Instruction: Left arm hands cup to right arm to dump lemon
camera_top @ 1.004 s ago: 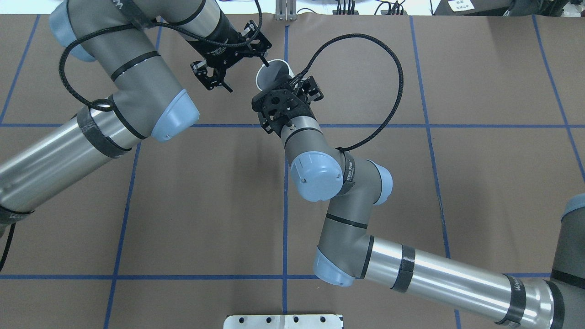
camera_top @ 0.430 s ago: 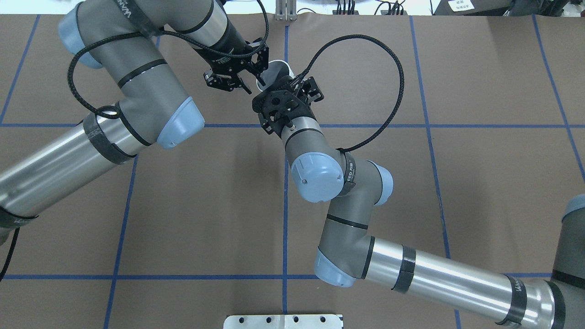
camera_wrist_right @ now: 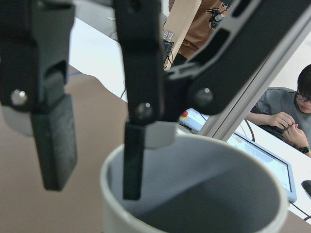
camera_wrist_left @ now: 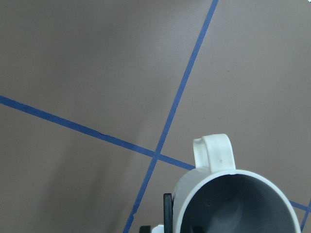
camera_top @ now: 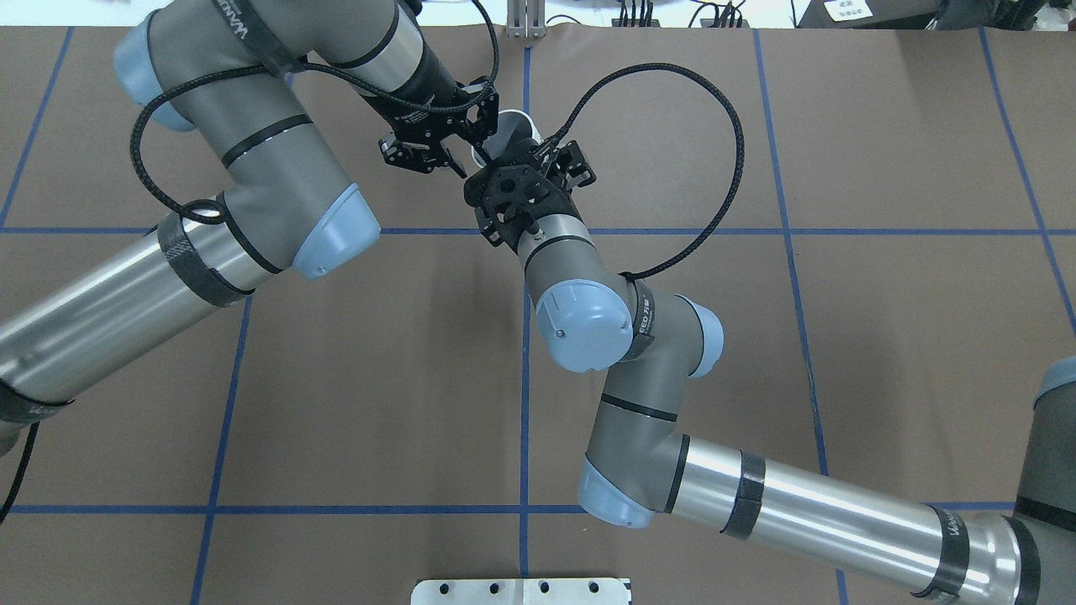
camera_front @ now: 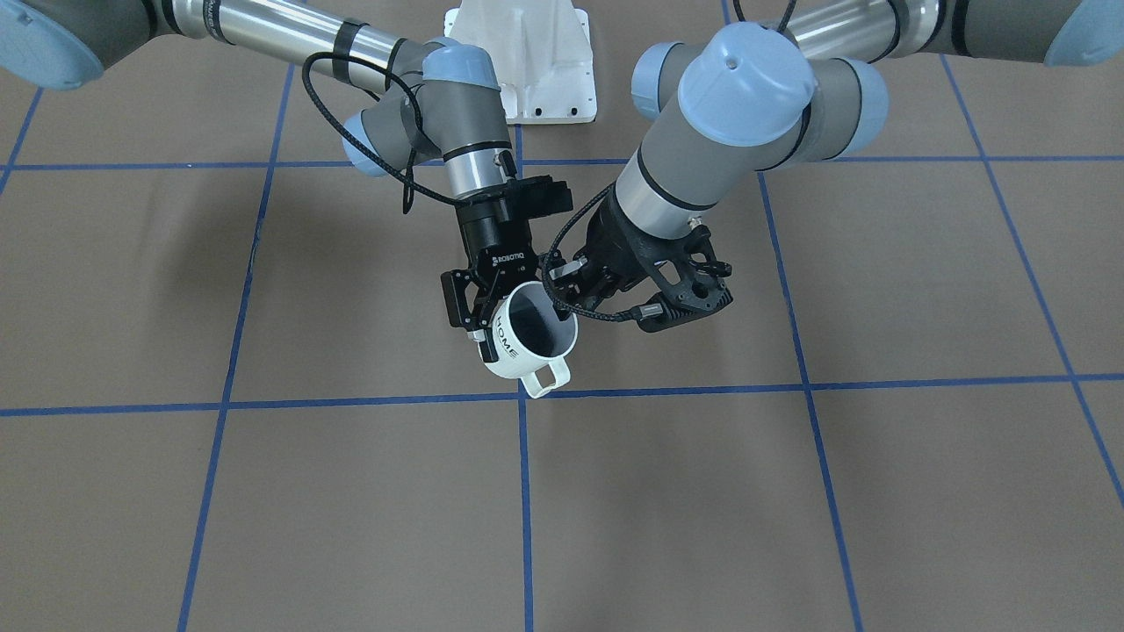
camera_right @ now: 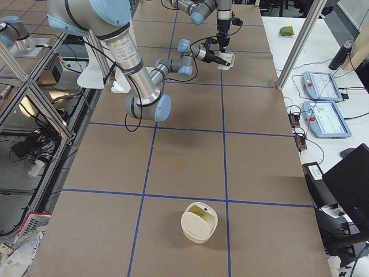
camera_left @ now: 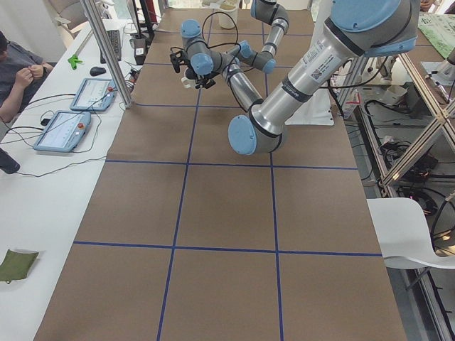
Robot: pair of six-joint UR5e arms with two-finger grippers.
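1. In the front view, the right gripper (camera_front: 487, 312) squeezes the cup (camera_front: 514, 351) and holds it in the air at its 6 o'clock.
2. The left gripper (camera_wrist_right: 92, 187), partly open, straddles the cup's rim from 2 o'clock and must lift out first.

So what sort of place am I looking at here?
Most likely a robotics lab: two robot arms work over a table gridded in blue tape, with teach pendants alongside and aluminium framing around it.

Cup (camera_front: 527, 338) aloft over table (camera_front: 790, 491), far centre, between grippers: right gripper (camera_front: 481, 316) at its right side, left gripper (camera_top: 471, 160) at its left rim, one finger inside. Round container (camera_right: 199, 222) on table's right end.
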